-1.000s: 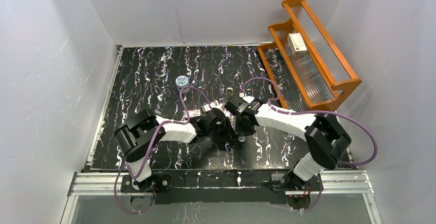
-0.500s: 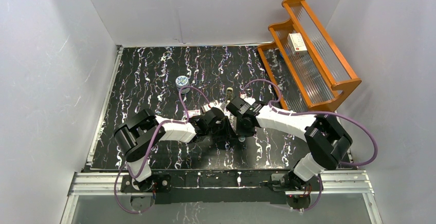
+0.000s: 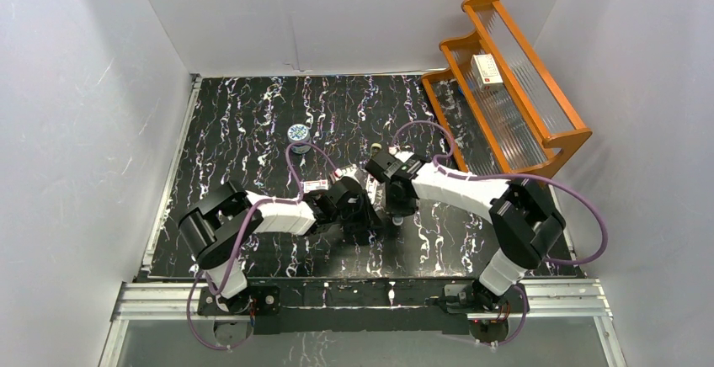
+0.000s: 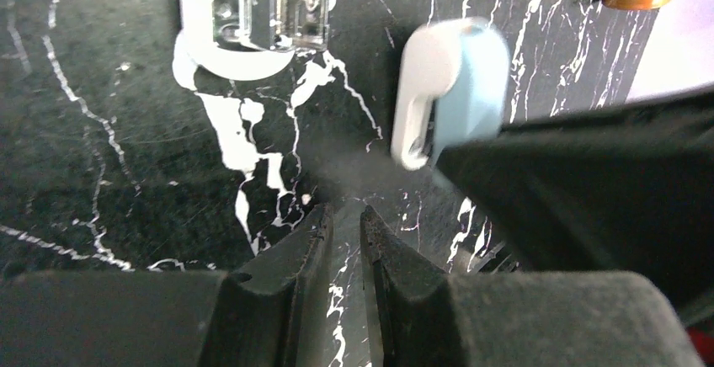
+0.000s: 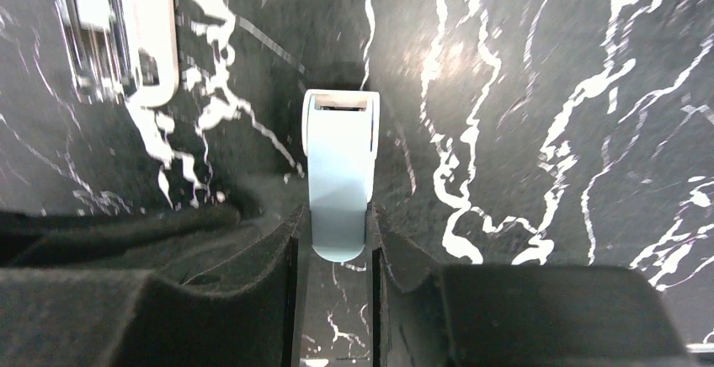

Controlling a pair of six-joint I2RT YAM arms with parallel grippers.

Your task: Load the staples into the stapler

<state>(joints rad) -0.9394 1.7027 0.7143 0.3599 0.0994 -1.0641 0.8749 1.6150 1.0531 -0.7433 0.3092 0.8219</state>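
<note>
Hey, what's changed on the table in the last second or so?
The right end effector closed on the light blue stapler. Both arms shifted slightly leftward. The left end effector stayed nearly closed, empty. The round tin and wooden rack stayed put.

Slim cream-beige stapler (image 4: 253, 13) lying on black marbled table (image 3: 236, 131) left of short light blue stapler (image 5: 340, 173), round blue-and-white tin (image 3: 297, 132) behind both arms, orange wooden rack (image 3: 514, 89) at table's right, small white box (image 3: 486, 68) on its shelf

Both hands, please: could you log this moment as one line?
right hand: shut on light blue stapler | left hand: nearly shut, empty | cream stapler: open, untouched
</note>
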